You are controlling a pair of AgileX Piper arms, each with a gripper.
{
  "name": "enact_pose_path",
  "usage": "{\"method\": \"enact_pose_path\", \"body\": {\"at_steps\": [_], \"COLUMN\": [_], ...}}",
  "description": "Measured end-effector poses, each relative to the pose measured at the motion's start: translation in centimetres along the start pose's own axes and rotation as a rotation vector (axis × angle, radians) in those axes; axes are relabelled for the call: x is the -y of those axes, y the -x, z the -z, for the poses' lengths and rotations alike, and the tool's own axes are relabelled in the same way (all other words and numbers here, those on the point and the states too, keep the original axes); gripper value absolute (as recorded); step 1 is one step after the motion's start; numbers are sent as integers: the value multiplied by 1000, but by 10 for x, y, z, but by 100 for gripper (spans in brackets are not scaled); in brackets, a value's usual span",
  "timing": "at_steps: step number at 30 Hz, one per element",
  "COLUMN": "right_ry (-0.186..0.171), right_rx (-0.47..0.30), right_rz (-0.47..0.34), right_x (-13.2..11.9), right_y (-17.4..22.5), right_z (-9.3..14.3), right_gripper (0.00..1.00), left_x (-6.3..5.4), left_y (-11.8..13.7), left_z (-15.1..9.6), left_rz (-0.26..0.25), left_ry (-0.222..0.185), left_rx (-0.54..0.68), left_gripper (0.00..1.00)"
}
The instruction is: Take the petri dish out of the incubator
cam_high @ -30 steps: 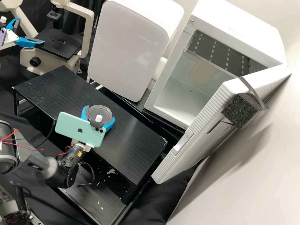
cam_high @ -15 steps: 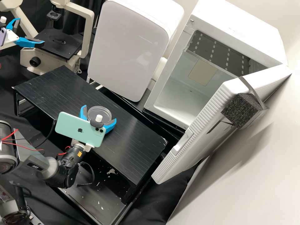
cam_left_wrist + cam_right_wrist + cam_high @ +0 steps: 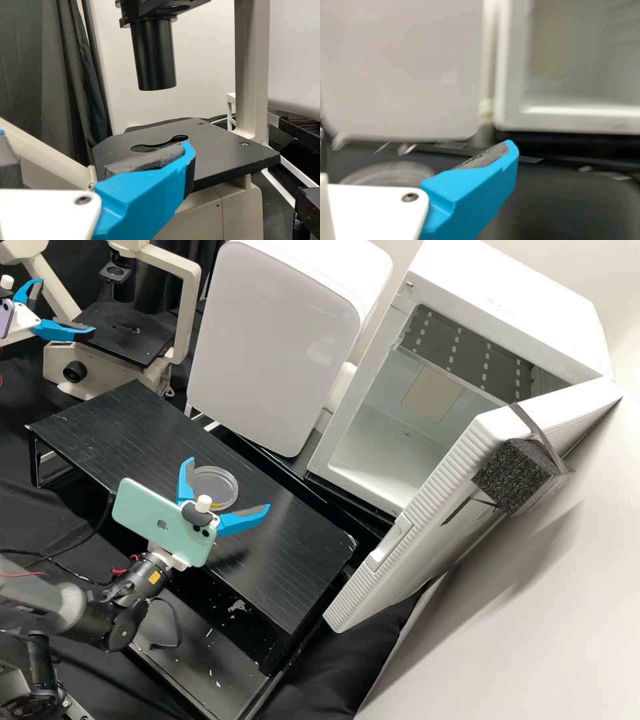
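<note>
In the high view my right gripper (image 3: 229,483) stands open over the black raised stand (image 3: 300,553). The clear petri dish (image 3: 217,481) lies on the stand, close to one finger and clear of the other. In the right wrist view the dish (image 3: 390,172) is a blurred ring behind the white mount of my right gripper (image 3: 415,140). The white incubator (image 3: 507,313) has its door (image 3: 440,507) swung wide, and its floor and back wall show. My left gripper (image 3: 67,307) is open beside the microscope; in the left wrist view the left gripper (image 3: 95,145) faces the microscope stage (image 3: 220,150).
A white cabinet (image 3: 273,347) stands behind the stand, left of the incubator. The cream microscope (image 3: 190,307) is at the back left. Black foam (image 3: 510,477) is strapped to the incubator door. A lower black shelf (image 3: 200,667) lies in front of the stand.
My right gripper has opened wide and drawn back from the petri dish toward the front. The dish now lies on the stand, no longer framed closely by both fingers. The left arm has kept still.
</note>
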Motion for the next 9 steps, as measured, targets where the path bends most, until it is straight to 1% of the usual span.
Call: {"method": "enact_pose_path", "body": {"at_steps": [2,3,4,6,8,9], "right_ry": [-21,-30,-47,-86,-126,-136], "right_rx": [13,15,16,9,16,24], "right_rz": [-77,-102,-121,-138,-130,-124], "right_x": [-3,-4,-5,-6,-5,-4], "right_y": [8,11,12,13,12,11], "right_z": [3,4,4,5,2,0], "right_gripper": [100,100,100,100,100,100], "left_x": [0,0,0,0,0,0], "left_y": [0,0,0,0,0,0], "left_z": [0,0,0,0,0,0], "left_rz": [0,0,0,0,0,0], "left_ry": [0,0,0,0,0,0], "left_rx": [0,0,0,0,0,0], "left_gripper": [100,100,100,100,100,100]}}
